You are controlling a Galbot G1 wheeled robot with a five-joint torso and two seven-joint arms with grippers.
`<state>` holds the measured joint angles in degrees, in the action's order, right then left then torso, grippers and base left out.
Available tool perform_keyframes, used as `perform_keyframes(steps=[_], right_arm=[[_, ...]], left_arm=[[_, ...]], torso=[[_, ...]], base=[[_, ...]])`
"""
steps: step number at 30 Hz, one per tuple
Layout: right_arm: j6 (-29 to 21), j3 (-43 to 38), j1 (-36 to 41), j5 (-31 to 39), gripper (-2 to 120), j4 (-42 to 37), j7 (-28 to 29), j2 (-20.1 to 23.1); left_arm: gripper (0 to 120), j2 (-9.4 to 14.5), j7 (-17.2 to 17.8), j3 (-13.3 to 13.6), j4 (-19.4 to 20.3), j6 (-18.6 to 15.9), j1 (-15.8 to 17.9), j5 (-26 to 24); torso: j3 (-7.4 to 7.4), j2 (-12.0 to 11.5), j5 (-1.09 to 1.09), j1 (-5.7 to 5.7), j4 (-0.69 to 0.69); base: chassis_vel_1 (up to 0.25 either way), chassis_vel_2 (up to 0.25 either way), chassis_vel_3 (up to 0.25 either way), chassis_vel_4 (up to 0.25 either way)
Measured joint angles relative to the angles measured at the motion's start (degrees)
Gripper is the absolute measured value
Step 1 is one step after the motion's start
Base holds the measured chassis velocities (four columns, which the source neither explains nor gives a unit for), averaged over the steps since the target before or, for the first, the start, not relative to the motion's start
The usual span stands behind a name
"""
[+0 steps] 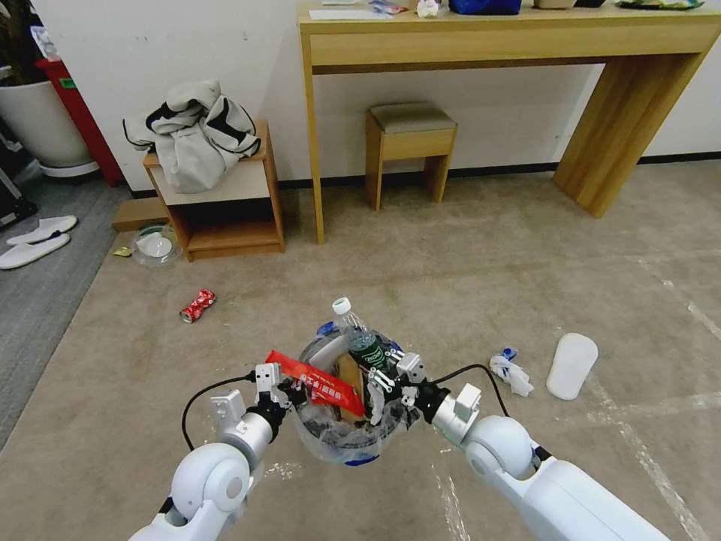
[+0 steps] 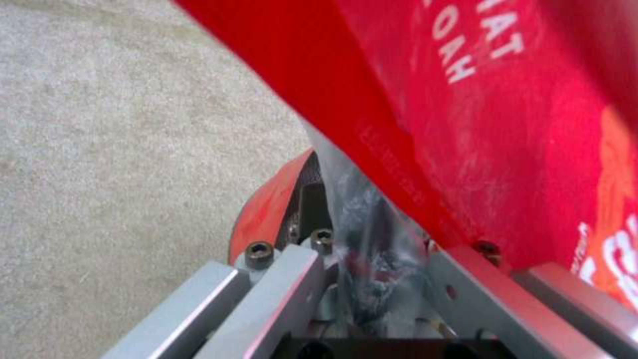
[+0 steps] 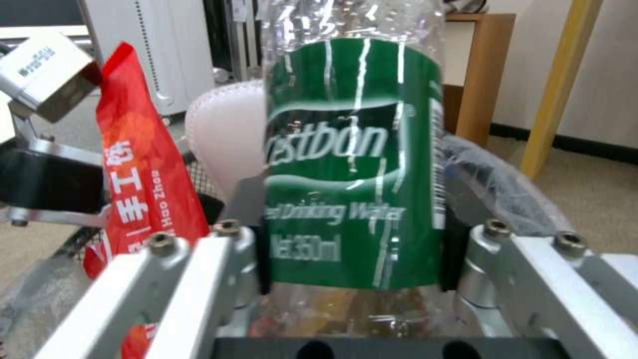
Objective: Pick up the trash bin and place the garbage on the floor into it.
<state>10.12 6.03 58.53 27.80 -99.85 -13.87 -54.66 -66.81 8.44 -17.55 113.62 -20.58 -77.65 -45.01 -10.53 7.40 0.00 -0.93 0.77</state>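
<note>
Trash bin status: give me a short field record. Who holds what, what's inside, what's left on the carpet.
bin: trash bin, held up between both arms, clear liner bag crinkled over its rim
left gripper: shut on the bin's rim and liner
right gripper: opening around the green-label bottle, upright over the bin
in bin: red wrapper sticking out, brown carton, something white
left on floor: crushed red can, tissue, white slipper

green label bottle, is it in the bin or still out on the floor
In: the bottle stands upright in the trash bin, cap above the rim, the right hand opening around its label.
</note>
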Motion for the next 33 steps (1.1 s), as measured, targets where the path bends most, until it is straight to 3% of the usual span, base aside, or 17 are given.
perform_keyframes(steps=[3,12,13,33], right_arm=[[-0.2,0.0,-0.3,0.3,62,-0.7,0.0,0.4],[-0.6,-0.3,-0.7,0.9,89,-2.3,0.0,1.4],[-0.6,-0.5,-0.7,1.1,96,-2.6,-0.2,1.6],[-0.9,-1.2,-0.5,2.2,100,-5.8,-1.3,2.7]], left_arm=[[1,-0.2,0.0,0.0,-0.3,0.0,0.1,0.1],[1,-1.0,0.0,0.1,-1.2,-0.1,0.2,0.9],[1,-1.1,0.0,0.2,-1.3,-0.1,0.2,1.1],[1,-1.5,0.4,0.3,-2.6,-0.1,1.0,1.5]], torso=[[0.00,0.0,0.00,0.00,0.00],[0.00,0.0,0.00,0.00,0.00],[0.00,0.0,0.00,0.00,0.00],[0.00,0.0,0.00,0.00,0.00]], base=[[0.000,0.000,0.000,0.000],[0.000,0.000,0.000,0.000],[0.000,0.000,0.000,0.000],[0.000,0.000,0.000,0.000]])
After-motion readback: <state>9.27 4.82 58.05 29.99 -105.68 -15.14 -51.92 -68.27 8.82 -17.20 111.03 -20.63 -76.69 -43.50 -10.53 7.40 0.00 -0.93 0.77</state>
